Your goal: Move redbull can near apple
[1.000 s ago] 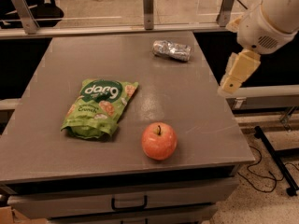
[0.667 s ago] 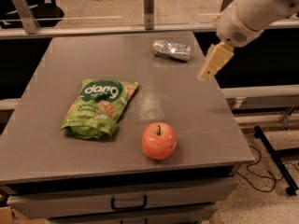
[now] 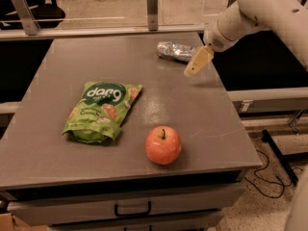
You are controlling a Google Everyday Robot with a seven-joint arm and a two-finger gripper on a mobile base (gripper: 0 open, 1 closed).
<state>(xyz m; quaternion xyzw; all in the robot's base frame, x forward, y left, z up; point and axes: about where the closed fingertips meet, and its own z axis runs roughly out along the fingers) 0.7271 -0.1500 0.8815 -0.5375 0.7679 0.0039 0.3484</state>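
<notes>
Finding the round red-orange apple (image 3: 163,145) sitting near the front edge of the smooth grey table (image 3: 72,52), a crinkly green snack bag (image 3: 102,110) lying left of it, bare tabletop stretching behind. Spotting the crumpled silver redbull can (image 3: 175,51) lying sideways near the far right corner, the white arm (image 3: 260,8) slanting down from the upper right, holding the gripper (image 3: 198,61) just beside it; spread or pressed together, cannot tell.

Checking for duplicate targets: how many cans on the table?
1. The redbull can lies on its side at the far right of the table, just left of the gripper. None looks hidden.
</notes>
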